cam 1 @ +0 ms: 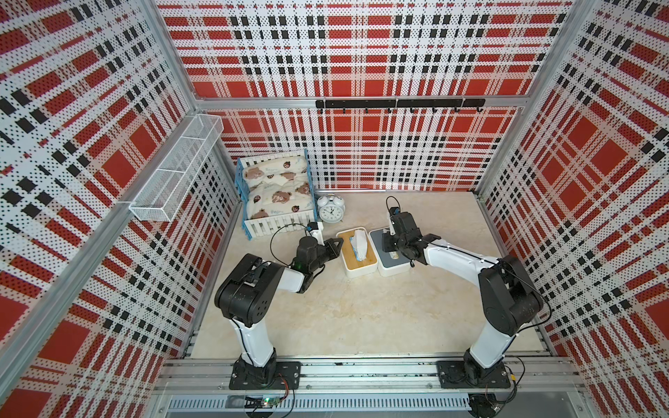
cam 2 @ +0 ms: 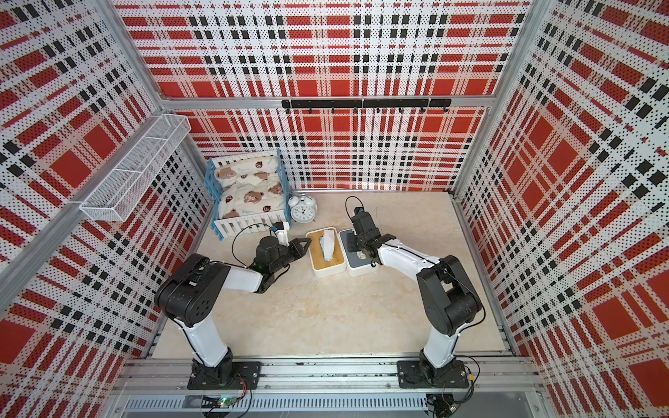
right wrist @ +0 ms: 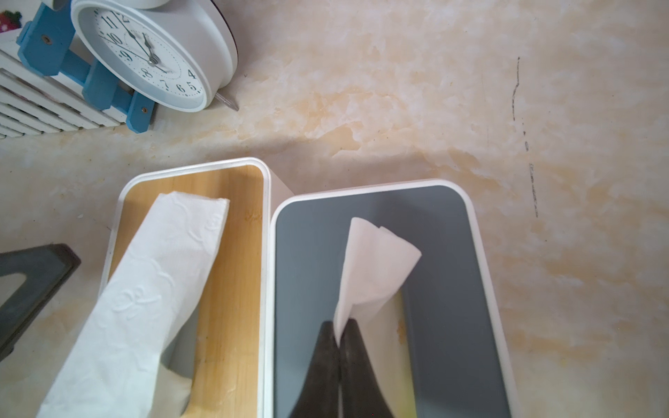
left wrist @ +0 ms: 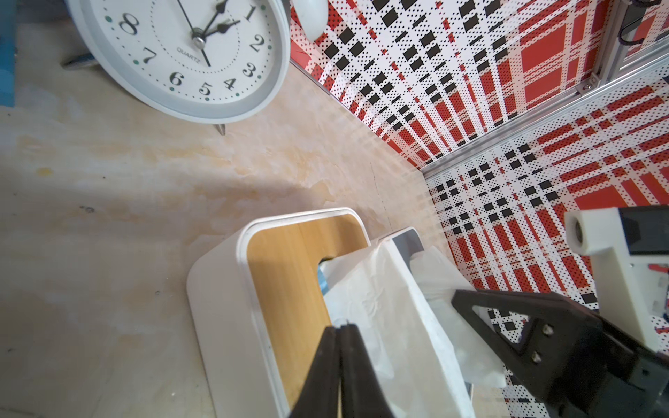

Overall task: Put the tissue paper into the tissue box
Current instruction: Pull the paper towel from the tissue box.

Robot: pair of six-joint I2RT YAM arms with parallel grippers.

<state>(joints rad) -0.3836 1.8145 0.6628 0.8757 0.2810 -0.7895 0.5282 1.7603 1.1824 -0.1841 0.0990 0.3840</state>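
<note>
Left tool (left wrist: 340, 327): we see it clenched, across the wood-lid box (right wrist: 242, 235) from the grey-lid box (right wrist: 307, 271).
Right tool (right wrist: 340, 325): grasping tissue paper (right wrist: 373, 260) above the grey-lid box.
Wood-lid box: just beside the grey-lid box.
Clock (right wrist: 144, 54): beyond it.

White tissue paper (right wrist: 373, 267), folded, over grey-lidded tissue box (right wrist: 307, 260)

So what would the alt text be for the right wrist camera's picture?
Closed black jaws pinch a white tissue above a grey-lidded tissue box. Beside it, a longer tissue pokes from a wooden-lidded box; a white alarm clock stands nearby.
</note>
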